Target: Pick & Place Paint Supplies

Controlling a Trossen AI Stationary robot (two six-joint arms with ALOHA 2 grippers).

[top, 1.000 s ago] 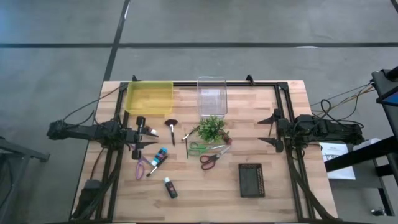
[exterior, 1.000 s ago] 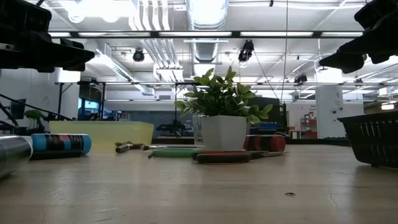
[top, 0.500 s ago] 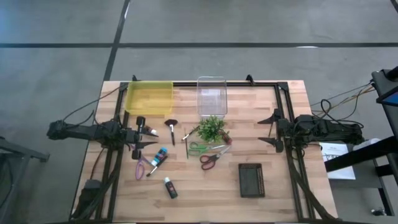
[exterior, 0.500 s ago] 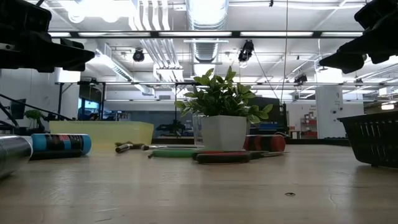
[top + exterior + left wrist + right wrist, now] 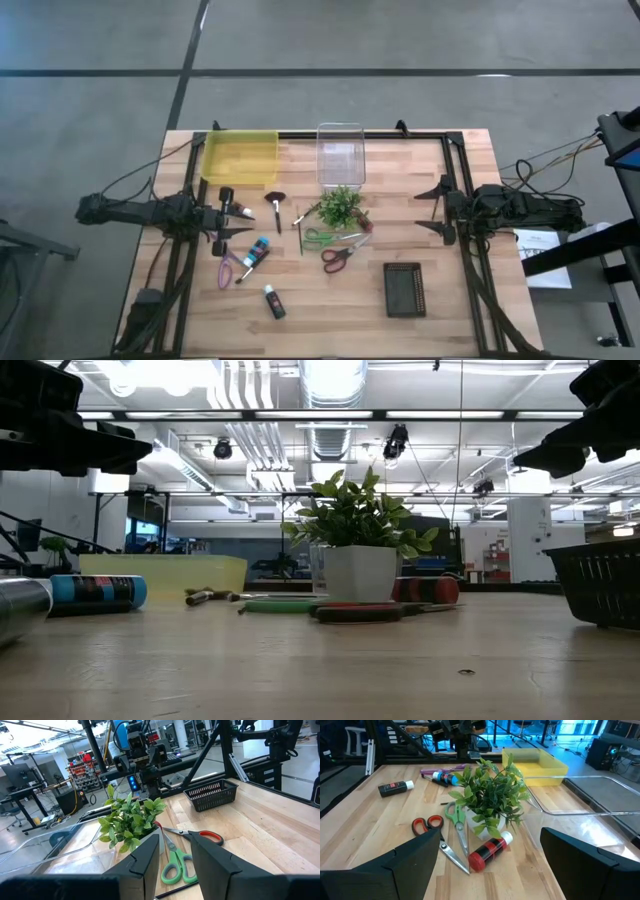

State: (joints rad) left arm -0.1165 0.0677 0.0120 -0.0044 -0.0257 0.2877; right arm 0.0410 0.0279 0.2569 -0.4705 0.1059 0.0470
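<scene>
1. High view: a grey concrete floor with dark seams surrounds a pale wooden table (image 5: 420,190) filling the lower middle of the frame. A yellow tray (image 5: 240,156) and a clear bin (image 5: 340,153) sit along the table's upper edge, probably as drop-off spots. A black basket (image 5: 404,289) lies lower right. The supplies cluster at centre-left around a potted plant (image 5: 340,206): a fan brush (image 5: 275,207), green scissors (image 5: 318,238), red scissors (image 5: 338,256), a blue tube (image 5: 257,251), purple scissors (image 5: 228,270) and a black tube (image 5: 273,301). The left gripper (image 5: 233,222) hangs at mid-left near the brush and blue tube, empty, jaws partly apart. The right gripper (image 5: 432,209) waits at mid-right, well apart from everything, jaws wide and empty.

2. Low view: a workshop ceiling of ducts and strip lights backs the tabletop. The plant stands at centre in a white pot, with the scissors flat in front of it. The blue tube lies at far left with the yellow tray behind it; the basket shows at the right edge. Both arms are dark shapes in the upper corners, clear of the table.

3. Left wrist view: past two dark fingers (image 5: 147,862) with a narrow gap between them, holding nothing, lie the plant, the green and red scissors and, beyond, the basket.

4. Right wrist view: between widely spread fingers (image 5: 415,865) lie the plant, a red tube (image 5: 489,851) against its pot, both scissors, and farther off the black and blue tubes and the tray.

5. Judgement: nothing is sorted yet; both arms look parked before a first pick.
</scene>
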